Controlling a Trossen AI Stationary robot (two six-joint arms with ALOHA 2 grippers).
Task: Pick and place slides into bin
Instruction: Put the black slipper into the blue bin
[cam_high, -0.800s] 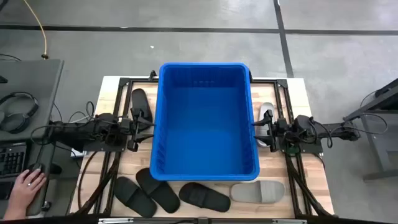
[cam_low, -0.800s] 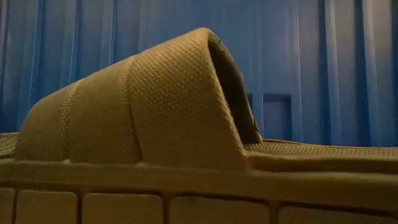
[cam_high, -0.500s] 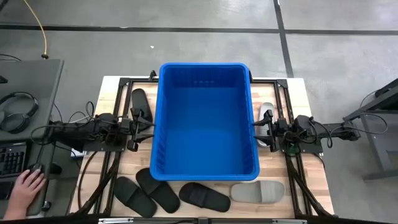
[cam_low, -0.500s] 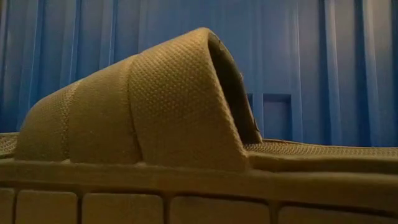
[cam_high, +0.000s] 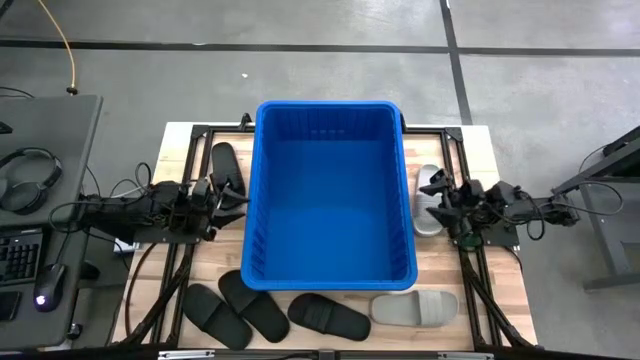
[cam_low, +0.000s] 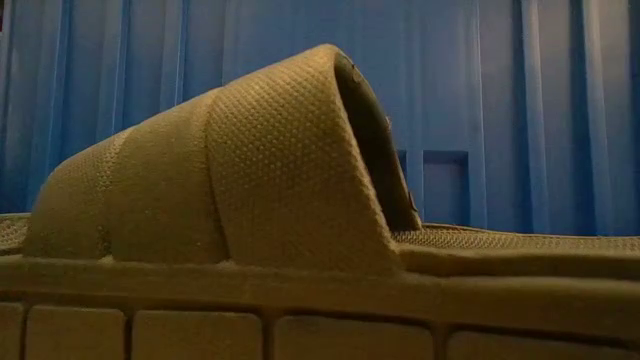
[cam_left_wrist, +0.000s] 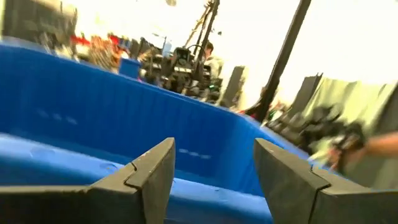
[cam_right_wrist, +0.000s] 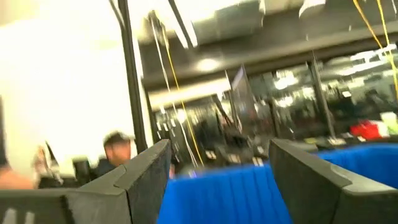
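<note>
The blue bin (cam_high: 330, 195) stands in the middle of the table. Three black slides (cam_high: 255, 305) and a light grey slide (cam_high: 415, 305) lie flat along the table's near edge. The low view shows that grey slide (cam_low: 250, 170) close up, in front of the bin's wall (cam_low: 500, 100). Another black slide (cam_high: 222, 160) lies left of the bin and another grey slide (cam_high: 426, 222) right of it. My left gripper (cam_high: 238, 195) (cam_left_wrist: 211, 149) is open beside the bin's left wall. My right gripper (cam_high: 430, 188) (cam_right_wrist: 217, 149) is open above the right-hand grey slide. Neither has anything between its fingers.
A black frame (cam_high: 190, 135) runs around the tabletop. At the left a side desk holds headphones (cam_high: 30, 180), a keyboard and a mouse (cam_high: 45, 285). People and equipment show in the room beyond the bin in both wrist views.
My right gripper has drawn back from the bin's right wall toward the table's right edge, and its arm has swung to a slant. My left arm has also turned a little. A person's hand has left the mouse on the side desk. The slides have not moved.
</note>
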